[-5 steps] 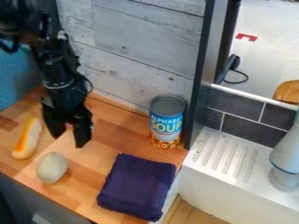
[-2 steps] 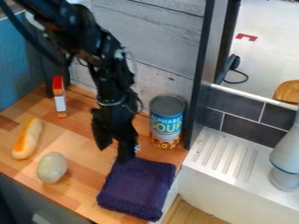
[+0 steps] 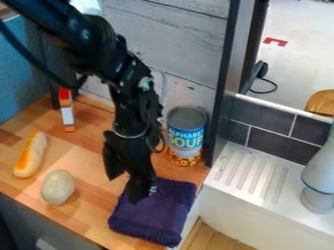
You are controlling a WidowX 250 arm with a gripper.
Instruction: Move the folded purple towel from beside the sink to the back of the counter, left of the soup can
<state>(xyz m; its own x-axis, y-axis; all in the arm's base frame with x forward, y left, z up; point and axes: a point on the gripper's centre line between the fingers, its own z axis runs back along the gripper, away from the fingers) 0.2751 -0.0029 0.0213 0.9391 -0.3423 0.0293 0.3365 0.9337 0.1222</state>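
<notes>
Dark purple cloth (image 3: 156,217), lower centre, now has the gripper (image 3: 124,190) at its upper-left edge.
The gripper has moved right and down, putting the cloth nearest; its fingers are spread, apparently empty, contact unclear. The soup can (image 3: 186,139) stands above the cloth.

Bright, soft light over the counter

The scene is brightly lit, with the strongest brightness on the floor (image 3: 303,53) at the upper right and on the white sink (image 3: 241,210). The counter (image 3: 85,158) catches a broad, pale sheen around its middle. A soft shadow lies at the lower right of the egg (image 3: 58,187), whose upper face is lighter. Small glints dot the black arm (image 3: 124,68), while its deeper parts sink into near-black. The towel (image 3: 153,215) looks dark, and the cabinet (image 3: 25,219) at the lower left is dim
</notes>
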